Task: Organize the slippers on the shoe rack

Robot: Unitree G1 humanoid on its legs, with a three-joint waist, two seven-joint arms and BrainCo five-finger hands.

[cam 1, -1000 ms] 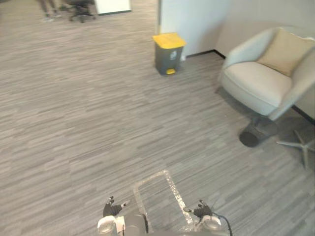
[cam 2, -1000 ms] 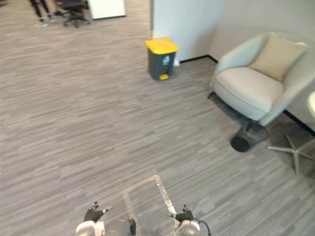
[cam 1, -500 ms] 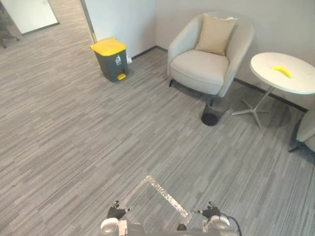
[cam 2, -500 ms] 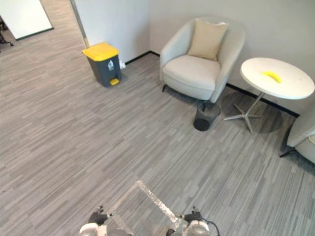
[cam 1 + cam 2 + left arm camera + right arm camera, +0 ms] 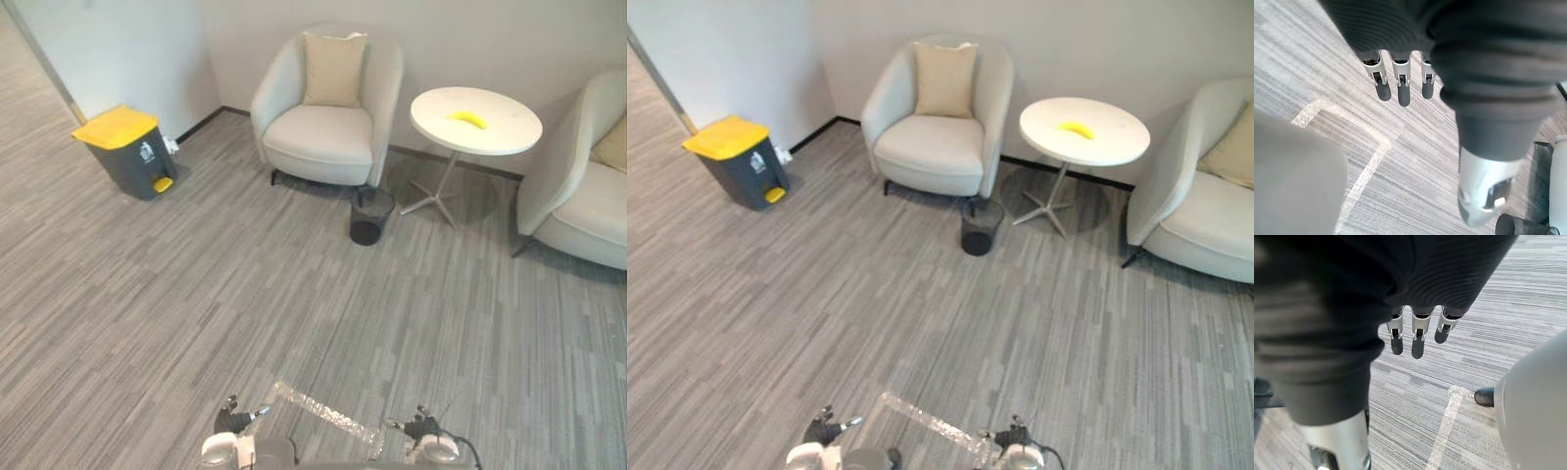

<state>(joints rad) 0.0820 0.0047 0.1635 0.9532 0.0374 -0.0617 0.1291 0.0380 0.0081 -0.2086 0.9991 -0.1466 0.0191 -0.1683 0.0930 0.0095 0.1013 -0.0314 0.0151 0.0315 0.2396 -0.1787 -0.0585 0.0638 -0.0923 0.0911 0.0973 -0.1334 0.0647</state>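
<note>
Grey striped flooring [image 5: 196,294] covers the room. By the wall stand a yellow-lidded pedal bin [image 5: 122,152], a cream armchair [image 5: 323,132] with a beige cushion [image 5: 333,69], a black mesh wastebasket [image 5: 370,215] near its front corner, a round white side table [image 5: 509,125] bearing a banana [image 5: 468,118], and a second armchair [image 5: 583,201]. Nearest the camera, the left hand [image 5: 1403,90] and right hand [image 5: 1418,340] hang over a shiny tape outline [image 5: 323,416] with fingers straight, holding nothing.

Bright, even room light; soft shadows pool under the table [image 5: 511,127] and armchair [image 5: 318,147]; my left hand [image 5: 1486,188] glints at the thumb.
</note>
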